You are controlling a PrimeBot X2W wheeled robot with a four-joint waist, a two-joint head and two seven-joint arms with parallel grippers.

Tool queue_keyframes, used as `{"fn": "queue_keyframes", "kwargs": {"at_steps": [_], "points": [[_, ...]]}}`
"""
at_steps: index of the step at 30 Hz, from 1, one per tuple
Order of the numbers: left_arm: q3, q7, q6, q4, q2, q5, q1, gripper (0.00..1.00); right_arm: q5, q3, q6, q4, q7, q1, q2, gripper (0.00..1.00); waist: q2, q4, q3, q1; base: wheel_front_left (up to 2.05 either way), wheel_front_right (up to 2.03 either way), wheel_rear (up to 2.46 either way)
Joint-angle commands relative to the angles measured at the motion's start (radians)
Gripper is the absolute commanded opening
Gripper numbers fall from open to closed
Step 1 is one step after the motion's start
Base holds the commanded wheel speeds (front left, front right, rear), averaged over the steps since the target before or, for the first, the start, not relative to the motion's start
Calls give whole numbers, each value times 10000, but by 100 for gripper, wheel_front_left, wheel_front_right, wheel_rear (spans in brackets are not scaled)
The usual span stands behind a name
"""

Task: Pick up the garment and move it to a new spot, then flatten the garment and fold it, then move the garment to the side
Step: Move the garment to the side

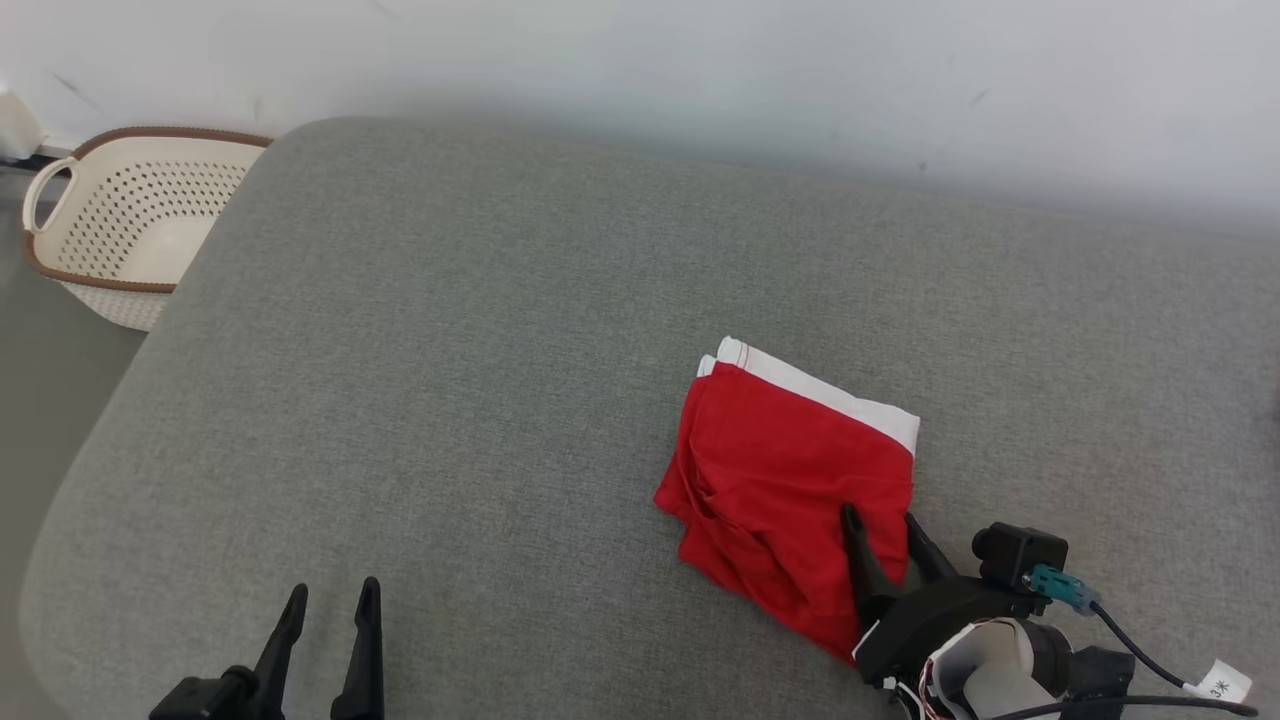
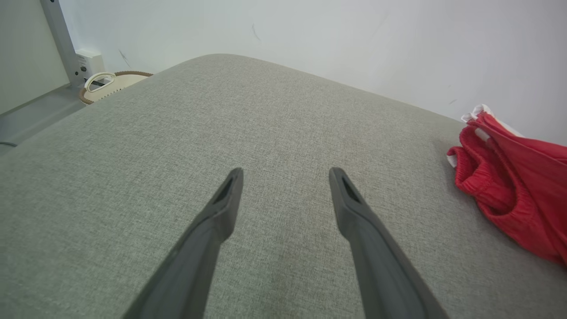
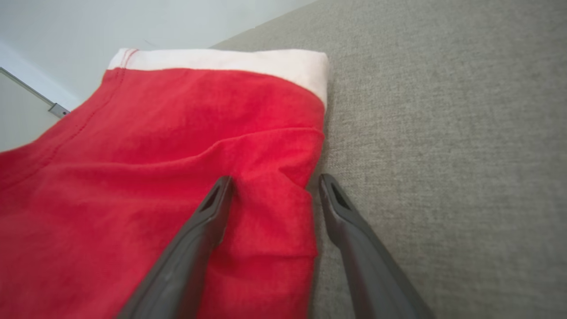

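Head view: right gripper astride the folded garment's edge

The red garment (image 1: 790, 480) lies folded on the right part of the grey cushion (image 1: 450, 400), its white band (image 1: 830, 395) on the far side, towards the wall. The right gripper (image 1: 880, 516) sits at the garment's near right corner, fingers pointing up the picture and spread apart, with nothing pinched between them. The left gripper (image 1: 335, 588) hangs well apart from the garment at the lower left over bare cushion, its fingers also spread.

In the right wrist view, one finger lies over the red cloth and the other over the grey fabric just beside the garment's edge. Whether the tips press down cannot be told. The left wrist view shows the garment's bunched, layered side. A perforated cream basket (image 1: 60, 270) stands beyond the cushion's far left corner.
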Motion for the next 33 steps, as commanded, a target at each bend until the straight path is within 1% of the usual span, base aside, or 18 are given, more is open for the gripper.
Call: {"fn": "queue_keyframes", "kwargs": {"at_steps": [1, 2, 3, 4, 7, 10, 13, 14, 17, 20, 22, 28, 33], "points": [[-27, -5, 29, 18, -1, -91, 32, 100, 123, 100, 3, 354, 24, -4, 129, 100, -1, 115, -9, -1, 0, 0, 0], [-47, -5, 26, 21, -1, -107, 32, 100, 191, 197, 5, 494, 27, -22, 176, 85, -1, 150, -19, -1, 0, 0, 0], [-71, -5, 24, 23, -1, -118, 31, 100, 222, 307, 5, 545, 27, -47, 210, 39, -1, 179, -28, -1, 0, 0, 0], [-87, -5, 24, 17, 0, -129, 32, 100, 235, 356, 5, 522, 24, -106, 203, 0, -1, 196, -36, -1, 0, 0, 0], [-113, -5, 45, -37, -3, -117, 37, 100, 142, 243, 3, 258, 14, -228, 57, 0, -1, 212, -80, -1, 0, 0, 0], [-83, -5, 45, -73, -1, -30, 73, 100, -201, 125, 3, -152, 9, -210, -104, 0, -1, 154, -173, -1, 0, 0, 0], [-69, -5, 23, -82, -1, 67, 146, 100, -730, 63, 3, -563, 8, -194, -215, 0, -1, -2, -344, -1, 0, 0, 0], [-58, -5, 16, -86, 0, 90, 180, 100, -1065, 119, 3, -722, 8, -208, -297, 0, -1, -67, -410, -1, 0, 0, 0], [-75, -5, -5, -110, -1, 167, 235, 100, -1674, 91, 3, -1109, 6, -123, -311, 0, -1, -323, -636, -1, 0, 0, 0], [-76, -5, 13, -145, 0, 187, 291, 100, -2250, 85, 3, -1460, 6, -2, -281, 0, -1, -639, -880, -1, 0, 0, 0], [-118, -5, 8, -143, -1, 206, 431, 100, -2486, 45, 3, -1672, 6, 156, -161, 0, -1, -994, -1084, -1, 0, 0, 0], [-353, -5, 10, -232, -1, 191, 430, 100, -2338, -147, 3, -1728, 6, 419, -25, 0, -1, -1808, -1145, -1, 0, 0, 0], [-496, -5, 74, -342, -3, 305, 367, 100, -2222, -295, 4, -1652, 5, 573, 26, 0, -1, -2679, -1080, -1, 0, 0, 0]]}}
